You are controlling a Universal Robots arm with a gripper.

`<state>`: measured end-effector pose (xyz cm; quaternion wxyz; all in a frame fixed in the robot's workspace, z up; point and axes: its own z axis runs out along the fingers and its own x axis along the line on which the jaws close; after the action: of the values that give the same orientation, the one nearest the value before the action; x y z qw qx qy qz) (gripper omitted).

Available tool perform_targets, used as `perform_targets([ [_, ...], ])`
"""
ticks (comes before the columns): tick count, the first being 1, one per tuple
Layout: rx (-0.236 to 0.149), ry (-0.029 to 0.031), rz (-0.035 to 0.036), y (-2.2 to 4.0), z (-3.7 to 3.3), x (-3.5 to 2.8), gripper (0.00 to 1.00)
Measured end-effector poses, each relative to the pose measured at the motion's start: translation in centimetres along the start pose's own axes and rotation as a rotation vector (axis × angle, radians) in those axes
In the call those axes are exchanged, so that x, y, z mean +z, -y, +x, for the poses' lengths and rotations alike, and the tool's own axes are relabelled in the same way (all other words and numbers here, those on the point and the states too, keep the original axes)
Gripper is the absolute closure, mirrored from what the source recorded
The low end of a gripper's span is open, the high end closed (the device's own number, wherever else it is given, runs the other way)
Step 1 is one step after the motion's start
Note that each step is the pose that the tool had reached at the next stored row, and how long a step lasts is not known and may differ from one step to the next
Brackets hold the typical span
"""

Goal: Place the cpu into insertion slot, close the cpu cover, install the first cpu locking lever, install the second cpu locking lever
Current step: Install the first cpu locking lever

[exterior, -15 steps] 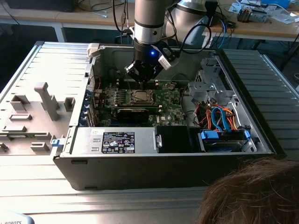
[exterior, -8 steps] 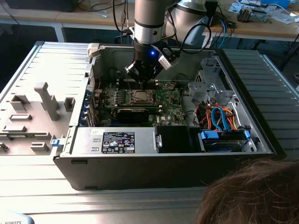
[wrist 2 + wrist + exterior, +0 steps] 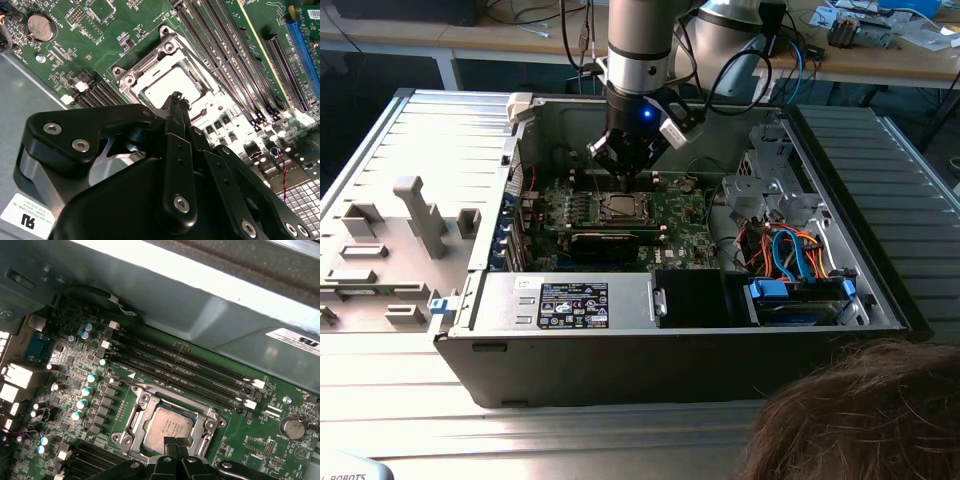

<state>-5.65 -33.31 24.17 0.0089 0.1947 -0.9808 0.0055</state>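
Observation:
The cpu [image 3: 168,425], a square chip with a dull silver top, lies flat in the insertion slot [image 3: 214,416] on the green board. The cpu cover [image 3: 136,415], a silvery frame with a cut-out centre, lies down around the chip. In the second wrist view the cpu [image 3: 167,84] and cpu cover [image 3: 145,54] show just beyond my fingertips. My gripper [image 3: 175,442] is shut with nothing between its fingers, its tip hovering at the chip's edge. In the exterior view my gripper [image 3: 624,176] hangs just above the cpu [image 3: 623,208] inside the open case.
Long memory slots [image 3: 185,372] run beside the socket, and a coin battery [image 3: 292,426] sits further off. A black card [image 3: 610,243] lies in front of the socket. A drive cage with orange and blue cables [image 3: 790,250] fills the exterior view's right. A person's hair [image 3: 860,420] shows in the foreground.

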Motion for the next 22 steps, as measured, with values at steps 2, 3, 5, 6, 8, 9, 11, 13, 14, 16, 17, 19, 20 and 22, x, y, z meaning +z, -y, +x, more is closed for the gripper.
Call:
perform_targets([
  [2, -0.004, 0.0, 0.0001, 0.0, 0.0, 0.0, 0.89],
  [3, -0.005, 0.0, 0.0001, 0.0, 0.0, 0.0, 0.89],
  [5, -0.007, 0.0001, 0.0002, 0.0, 0.0, 0.0, 0.89],
  [6, -0.009, 0.0001, 0.0002, 0.0, 0.0, 0.0, 0.89],
  [8, -0.012, 0.0001, 0.0002, 0.0, 0.0, 0.0, 0.89],
  [9, -0.014, 0.0002, 0.0003, 0.0, 0.0, 0.0, 0.89],
  [11, -0.017, 0.0001, 0.0004, 0.0, 0.0, 0.0, 0.89],
  [13, -0.02, 0.0002, 0.0004, 0.0, 0.0, 0.0, 0.89],
  [14, -0.022, 0.0002, 0.0005, 0.0, 0.0, 0.0, 0.89],
  [16, -0.027, 0.0002, 0.0006, 0.0, 0.0, 0.0, 0.89],
  [17, -0.028, 0.0002, 0.0006, 0.0, 0.0, 0.0, 0.89],
  [19, -0.031, 0.0002, 0.0006, 0.0, 0.0, 0.0, 0.89],
  [20, -0.032, 0.0002, 0.0006, 0.0, 0.0, 0.0, 0.89],
  [22, -0.035, 0.0003, 0.0007, 0.0, 0.0, 0.0, 0.89],
])
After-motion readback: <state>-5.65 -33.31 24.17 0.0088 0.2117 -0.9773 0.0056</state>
